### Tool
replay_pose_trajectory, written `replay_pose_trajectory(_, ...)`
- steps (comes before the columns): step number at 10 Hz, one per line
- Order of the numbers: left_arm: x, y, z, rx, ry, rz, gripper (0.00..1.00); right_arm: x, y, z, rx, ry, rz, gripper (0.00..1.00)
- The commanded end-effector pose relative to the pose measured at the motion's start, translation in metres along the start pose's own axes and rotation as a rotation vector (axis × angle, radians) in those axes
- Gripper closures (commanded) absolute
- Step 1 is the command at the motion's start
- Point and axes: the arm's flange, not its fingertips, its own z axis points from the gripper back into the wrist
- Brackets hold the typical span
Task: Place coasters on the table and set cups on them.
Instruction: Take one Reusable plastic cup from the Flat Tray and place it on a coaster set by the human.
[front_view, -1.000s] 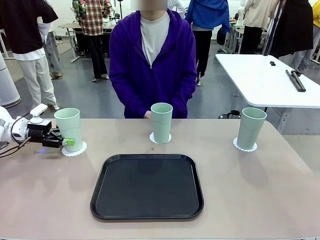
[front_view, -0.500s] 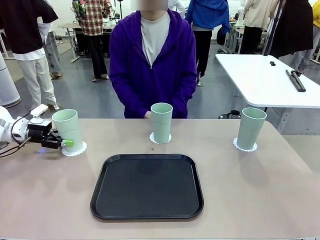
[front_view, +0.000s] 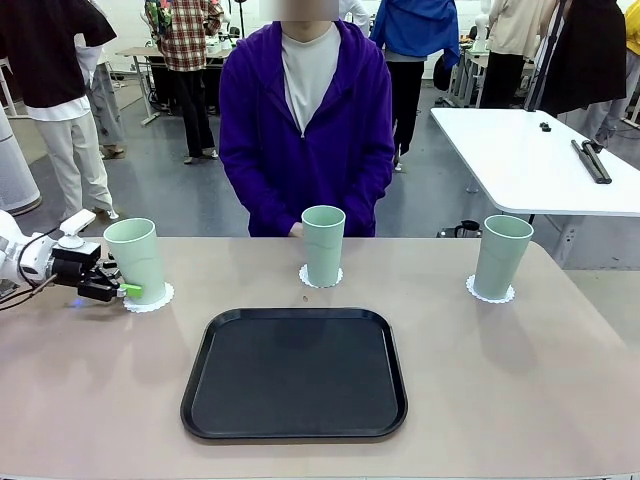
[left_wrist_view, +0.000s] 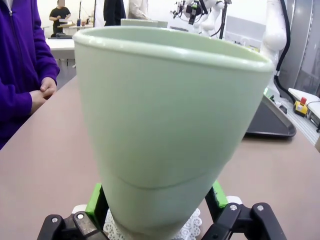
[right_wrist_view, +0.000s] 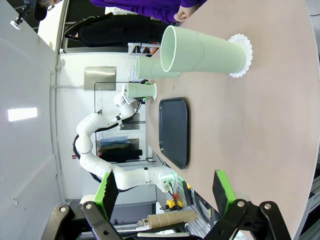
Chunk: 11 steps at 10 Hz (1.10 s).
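Three mint-green cups stand upright on the beige table, each on a white lacy coaster. In the front view the left cup is on its coaster, the middle cup on another coaster, and the right cup on a third coaster. My left gripper is open, its green pads flanking the base of the left cup on the coaster. My right gripper is open and holds nothing, well back from the right cup.
A black tray lies in the middle of the near half of the table. A person in a purple top stands behind the middle cup with hands clasped at the far edge. A white table stands at back right.
My left gripper has opened off the left cup and drawn back slightly to the left. The cup stays upright on its coaster. Nothing else has moved.
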Motion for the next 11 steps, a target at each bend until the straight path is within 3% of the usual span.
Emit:
replay_pose_trajectory(1,0.011,-0.007,0.008,-0.001,0.073,-0.006,0.00,0.000,0.001,0.000,-0.006,-0.004,0.002,0.00)
replay_pose_trajectory(6,0.032,-0.027,0.038,0.052,0.255,0.042,0.00,0.000,0.001,0.000,-0.006,-0.004,0.002,0.00)
replay_pose_trajectory(8,0.061,-0.051,0.041,0.189,0.351,0.135,0.00,0.000,0.001,0.000,-0.006,-0.004,0.002,0.00)
replay_pose_trajectory(11,0.104,-0.083,0.046,0.402,0.653,0.305,0.00,0.000,0.001,0.000,-0.006,-0.004,0.002,0.00)
